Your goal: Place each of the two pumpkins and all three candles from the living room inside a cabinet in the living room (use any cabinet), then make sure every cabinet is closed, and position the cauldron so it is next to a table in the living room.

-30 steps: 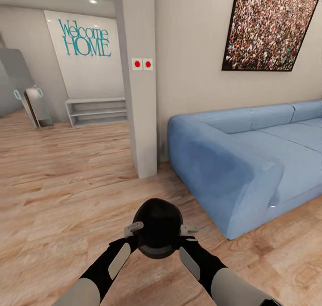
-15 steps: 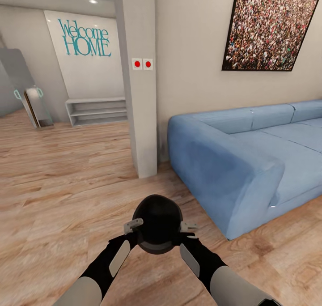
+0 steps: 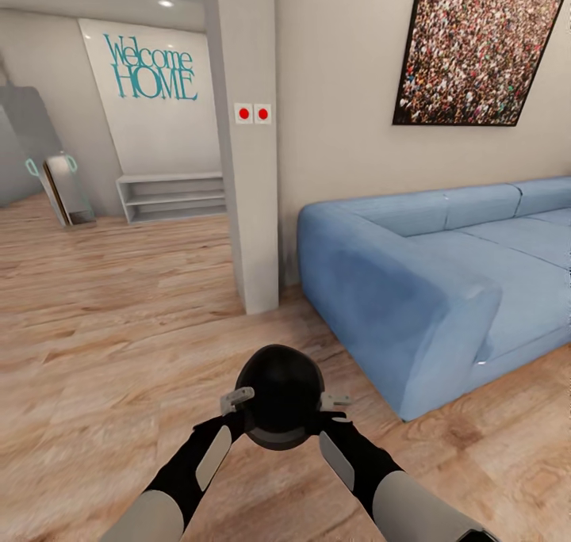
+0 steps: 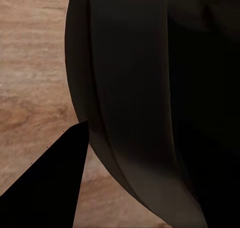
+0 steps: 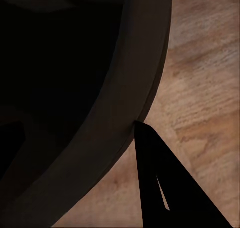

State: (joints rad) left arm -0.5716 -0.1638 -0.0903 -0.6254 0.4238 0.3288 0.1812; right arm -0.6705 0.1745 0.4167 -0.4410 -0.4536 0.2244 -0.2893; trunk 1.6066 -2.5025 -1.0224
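The black round-bellied cauldron (image 3: pixel 279 395) hangs above the wooden floor (image 3: pixel 103 328), low in the middle of the head view. My left gripper (image 3: pixel 238 406) is clamped on its left rim and my right gripper (image 3: pixel 331 407) on its right rim. Up close in the left wrist view, the cauldron's dark wall (image 4: pixel 150 98) rises beside one dark fingertip (image 4: pixel 50 188). The right wrist view has the cauldron's rim (image 5: pixel 75 78) with one fingertip (image 5: pixel 160 188) outside it. The pumpkins, the candles, the cabinet and the table are out of view.
A blue sofa (image 3: pixel 444 288) stands close on the right, its arm near the cauldron. A grey pillar (image 3: pixel 246 169) rises straight ahead. A low white shelf (image 3: pixel 170 197) sits at the far wall under a "Welcome HOME" sign. Open floor lies to the left.
Both grippers have lifted the cauldron slightly. The room around it looks the same.
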